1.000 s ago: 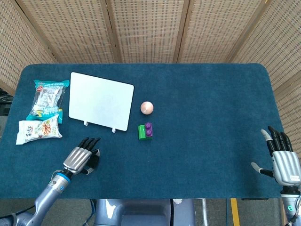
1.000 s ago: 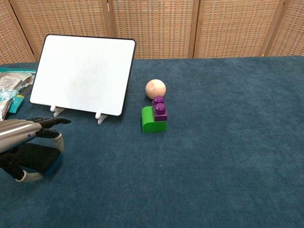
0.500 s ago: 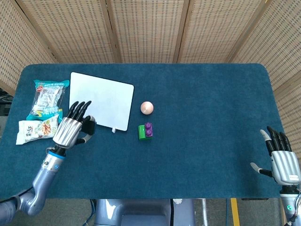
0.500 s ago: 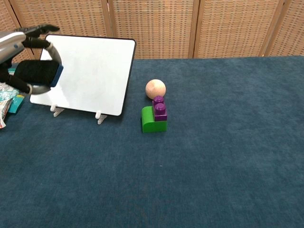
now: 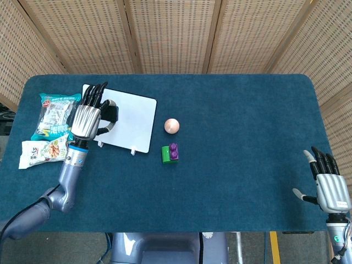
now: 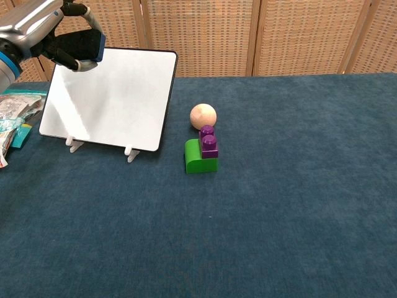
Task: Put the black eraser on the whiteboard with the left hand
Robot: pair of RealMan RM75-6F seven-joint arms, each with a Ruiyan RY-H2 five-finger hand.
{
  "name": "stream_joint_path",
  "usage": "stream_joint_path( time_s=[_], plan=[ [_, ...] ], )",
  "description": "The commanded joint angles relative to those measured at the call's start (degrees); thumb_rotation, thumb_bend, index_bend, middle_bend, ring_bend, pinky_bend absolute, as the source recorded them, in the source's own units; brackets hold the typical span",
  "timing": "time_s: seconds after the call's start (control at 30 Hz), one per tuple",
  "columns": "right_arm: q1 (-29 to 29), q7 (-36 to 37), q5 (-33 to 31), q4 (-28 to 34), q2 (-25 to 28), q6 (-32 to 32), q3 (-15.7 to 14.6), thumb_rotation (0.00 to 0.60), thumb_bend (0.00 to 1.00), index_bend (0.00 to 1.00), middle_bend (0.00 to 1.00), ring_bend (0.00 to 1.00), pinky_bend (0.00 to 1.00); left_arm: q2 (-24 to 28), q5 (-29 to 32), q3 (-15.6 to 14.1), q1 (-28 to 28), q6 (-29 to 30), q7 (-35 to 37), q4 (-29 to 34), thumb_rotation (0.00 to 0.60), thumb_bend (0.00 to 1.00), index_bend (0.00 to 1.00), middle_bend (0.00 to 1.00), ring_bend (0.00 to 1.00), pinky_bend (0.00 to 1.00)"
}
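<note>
My left hand point(image 5: 88, 116) grips the black eraser point(image 5: 111, 113), holding it up in front of the whiteboard's point(image 5: 132, 122) upper left part. In the chest view the left hand point(image 6: 38, 30) is at the top left with the eraser point(image 6: 79, 45) level with the top edge of the whiteboard point(image 6: 111, 99), which leans back on two white feet. Whether the eraser touches the board I cannot tell. My right hand point(image 5: 329, 187) hangs at the table's near right corner, fingers spread, holding nothing.
Two snack bags point(image 5: 54, 116) point(image 5: 44, 152) lie left of the board. A peach ball point(image 5: 172, 125) and a green block with purple bricks point(image 5: 170, 153) sit just right of it. The blue table cloth point(image 5: 247, 143) stretches to the right.
My left hand has lifted the eraser off the table near the front edge and carried it up and away, from below the board to its upper left. The right hand stayed put.
</note>
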State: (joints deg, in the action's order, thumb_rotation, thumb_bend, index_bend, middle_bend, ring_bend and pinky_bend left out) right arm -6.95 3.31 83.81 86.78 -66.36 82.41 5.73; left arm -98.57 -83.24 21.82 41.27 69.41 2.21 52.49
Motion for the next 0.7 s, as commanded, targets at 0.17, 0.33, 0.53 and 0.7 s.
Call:
stream_joint_path(
  time_s=[0.17,0.33,0.53,0.7],
  plan=[
    [-0.26,0.43,-0.1,-0.14,0.0,-0.65,-0.11,0.6,0.0,0.0,0.0,0.0,0.0,-7.36,6.01,1.49,3.73,-5.79,4.85,-12.8,0.6,0.34,0.51,0.0,0.0,0.0],
    [-0.42,0.69,-0.29,-0.31,-0.01,-1.0,-0.07,0.6,0.0,0.0,0.0,0.0,0.0,-10.27,6.19,0.27,4.72,-6.62,7.41,-19.26,0.6,0.34,0.51,0.0,0.0,0.0],
    [-0.46,1.12,-0.53,-0.42,0.08,-1.15,0.01,0.6,0.0,0.0,0.0,0.0,0.0,-13.09,6.51,-0.77,5.92,-7.47,9.84,-25.2,0.6,0.34,0.51,0.0,0.0,0.0],
    [-0.49,1.18,-0.46,-0.44,0.12,-1.19,-0.06,0.6,0.0,0.0,0.0,0.0,0.0,-14.68,6.59,-1.41,6.68,-7.57,11.11,-27.95,0.6,0.32,0.48,0.0,0.0,0.0]
  ],
)
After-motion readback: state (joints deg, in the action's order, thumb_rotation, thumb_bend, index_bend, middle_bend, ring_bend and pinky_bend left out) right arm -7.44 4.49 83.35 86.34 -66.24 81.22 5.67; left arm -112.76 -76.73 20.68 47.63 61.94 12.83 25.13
